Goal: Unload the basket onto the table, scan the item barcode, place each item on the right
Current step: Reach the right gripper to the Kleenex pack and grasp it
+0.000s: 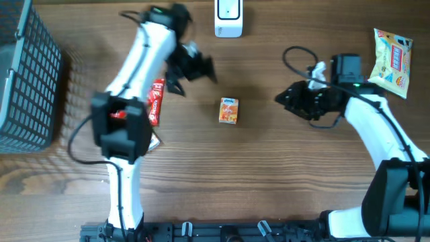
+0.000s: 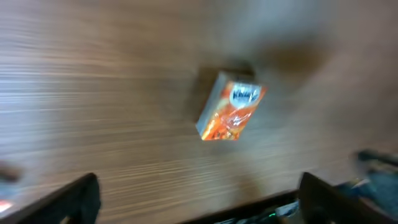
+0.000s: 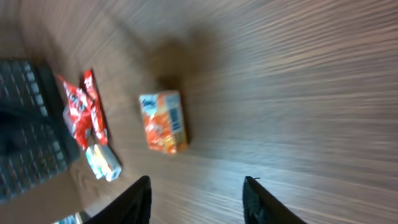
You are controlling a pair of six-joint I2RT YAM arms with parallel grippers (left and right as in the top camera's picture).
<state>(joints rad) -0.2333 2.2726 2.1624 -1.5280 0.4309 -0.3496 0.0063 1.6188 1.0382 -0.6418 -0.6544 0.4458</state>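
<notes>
Here the small orange juice carton [image 1: 228, 111] lies flat on its broad face near the middle of the bench [image 1: 269, 175], touched by nothing. The left claw [image 2: 199, 179] hangs above it, a little to the left, with its fingers [image 2: 81, 199] spread wide and nothing between them. The right claw [image 3: 198, 182] stands off to the carton's right, also parted and empty. To the carton's left, partly under the left arm, lies a red snack wrapper [image 1: 156, 101], well apart from it. Farther back, at the far edge and roughly in line with the carton, stands the white scanner [image 1: 228, 18]. A yellow snack bag [image 1: 392, 59] sits in the far right corner, and a wire basket [image 1: 27, 81] at the far left.

The step in hand looks like taking up the carton. It is best gripped across its narrow sides and squarely, since a light box skids on smooth wood if one finger lands first. Which face carries the barcode is too blurred to tell, so the fingers should leave the printed panels uncovered. Once lifted, the carton can be turned until the code faces the scanner's window.
</notes>
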